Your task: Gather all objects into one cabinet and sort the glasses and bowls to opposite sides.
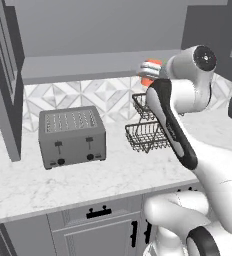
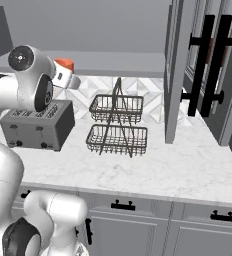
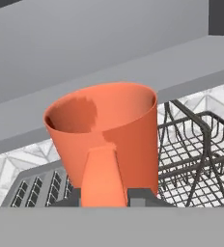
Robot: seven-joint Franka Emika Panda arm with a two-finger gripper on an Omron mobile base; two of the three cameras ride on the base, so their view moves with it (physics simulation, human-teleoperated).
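Note:
An orange-red vessel (image 3: pixel 104 130), open mouth towards the camera, is clamped in my gripper (image 3: pixel 106 195), which is shut on its handle. In the left base view the vessel (image 1: pixel 150 69) hangs just in front of the cabinet's grey shelf (image 1: pixel 83 67), near the shelf's right end and above the wire rack. From the right base view the vessel (image 2: pixel 64 64) pokes out past my white hand, level with the shelf edge (image 2: pixel 118 64). The bare grey shelf (image 3: pixel 85 113) and the cabinet's grey back lie close behind it.
A silver toaster (image 1: pixel 72 136) stands on the marble counter (image 1: pixel 88 180) left of a two-tier black wire rack (image 1: pixel 147 131). One open dark-grey cabinet door (image 1: pixel 5 85) hangs at the left, another (image 2: pixel 175 70) at the right. Closed doors with black handles (image 2: pixel 210 65) are further right.

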